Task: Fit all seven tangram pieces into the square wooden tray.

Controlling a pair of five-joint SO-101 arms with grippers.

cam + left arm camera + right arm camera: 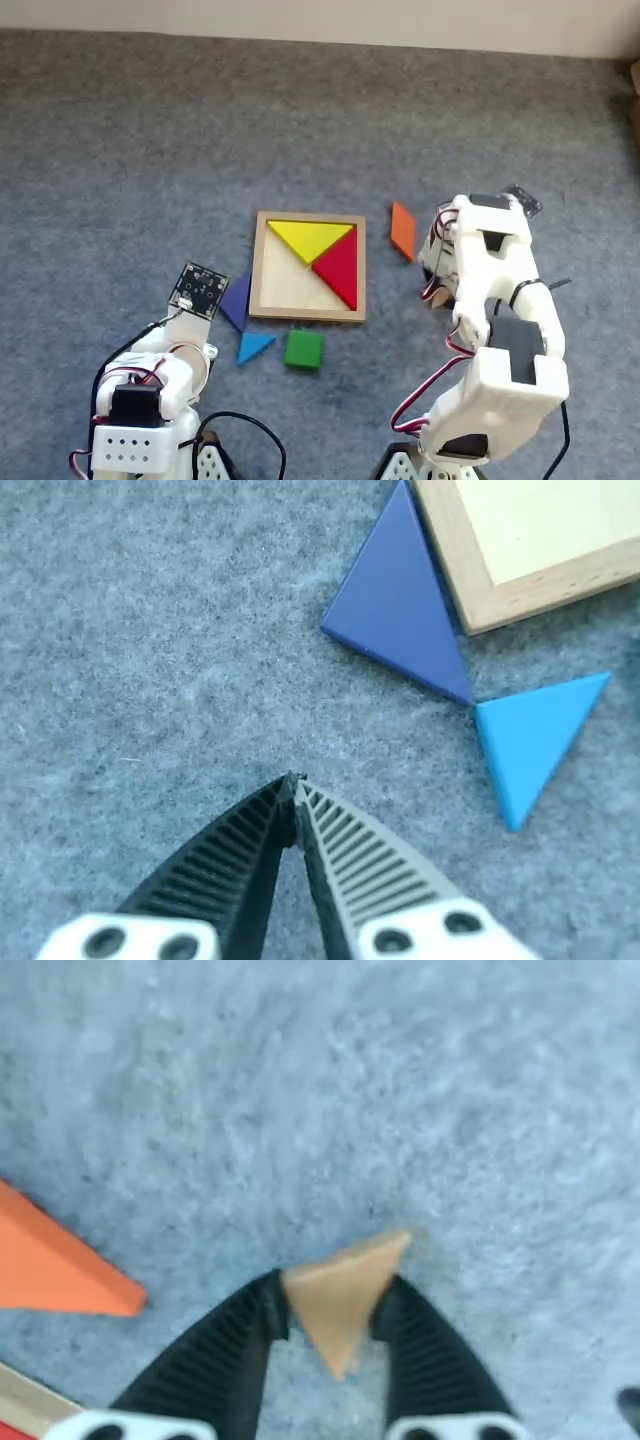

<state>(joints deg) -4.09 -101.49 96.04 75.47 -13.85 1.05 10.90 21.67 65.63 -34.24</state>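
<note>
Your right gripper (335, 1298) part-open, clamped on tan triangle (350, 1275), on or just above table (420, 1100) (can't tell which), near orange parallelogram (50, 1265). Your left gripper (294, 785) pinched together, empty, dark blue triangle (400, 610) ahead. Tray (258, 270) mid-table: yellow triangle (308, 238) along its far edge, red triangle (340, 268) along right edge. Light blue triangle (253, 346), green square (303, 348) toward table's near edge.

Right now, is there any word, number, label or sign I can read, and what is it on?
No readable text.
The wooden tray, yellow triangle, red triangle, green square and the tan triangle in the right gripper are plain.
Any marks on the left arm's dark board are too small to read.
</note>
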